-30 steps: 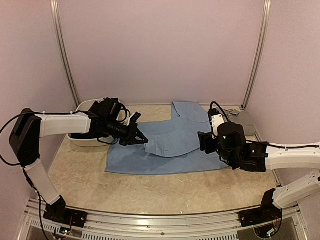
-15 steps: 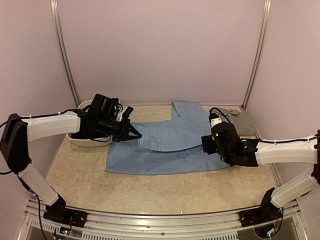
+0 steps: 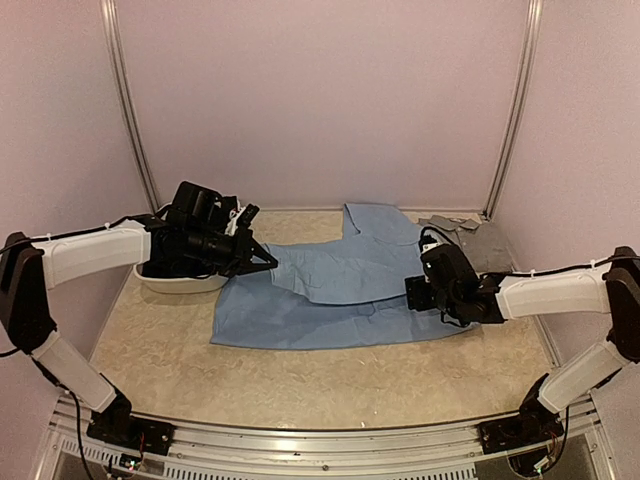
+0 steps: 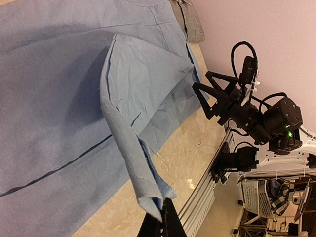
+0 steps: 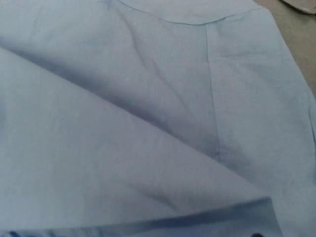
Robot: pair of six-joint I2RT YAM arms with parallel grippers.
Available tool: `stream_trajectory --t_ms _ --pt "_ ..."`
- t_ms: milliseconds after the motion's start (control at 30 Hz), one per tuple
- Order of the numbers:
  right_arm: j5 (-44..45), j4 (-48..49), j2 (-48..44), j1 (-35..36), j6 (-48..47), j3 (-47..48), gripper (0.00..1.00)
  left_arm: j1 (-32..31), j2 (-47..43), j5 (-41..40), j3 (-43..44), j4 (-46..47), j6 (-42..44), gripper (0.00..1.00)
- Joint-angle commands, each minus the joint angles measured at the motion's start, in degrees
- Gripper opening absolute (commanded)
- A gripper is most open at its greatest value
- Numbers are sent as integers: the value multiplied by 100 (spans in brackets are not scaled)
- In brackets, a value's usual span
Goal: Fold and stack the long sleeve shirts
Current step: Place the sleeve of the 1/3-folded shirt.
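From the near edge of the table (image 3: 300, 385), the light blue shirt (image 3: 290, 320) lies spread at the centre, its long side running from 9 to 3 o'clock. At its 9 o'clock side your left gripper (image 3: 268, 264) is pinched tight on a lifted edge of the cloth, so 1 flap stands raised over the body. At 3 o'clock your right gripper (image 3: 413, 292) hovers low over the shirt, jaws spread wide and holding nothing.

You look to be mid-fold. Carry the flap taut and low, lay it flat with its edge square to the hem, and pin the crease with the right gripper before you release. If you lift too high, the body will likely drag.

Farther back, the grey shirt (image 3: 482, 240) sits folded at 2 o'clock and the white tub (image 3: 180, 283) at 10 o'clock.
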Motion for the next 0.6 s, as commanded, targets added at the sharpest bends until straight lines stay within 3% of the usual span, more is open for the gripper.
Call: stream_trajectory --t_ms 0,567 --pt "-271 -30 111 -130 79 182 76 119 -272 79 23 -116 74 0" --pt "-293 -93 522 -269 -71 271 77 388 -633 59 -378 -784 392 0"
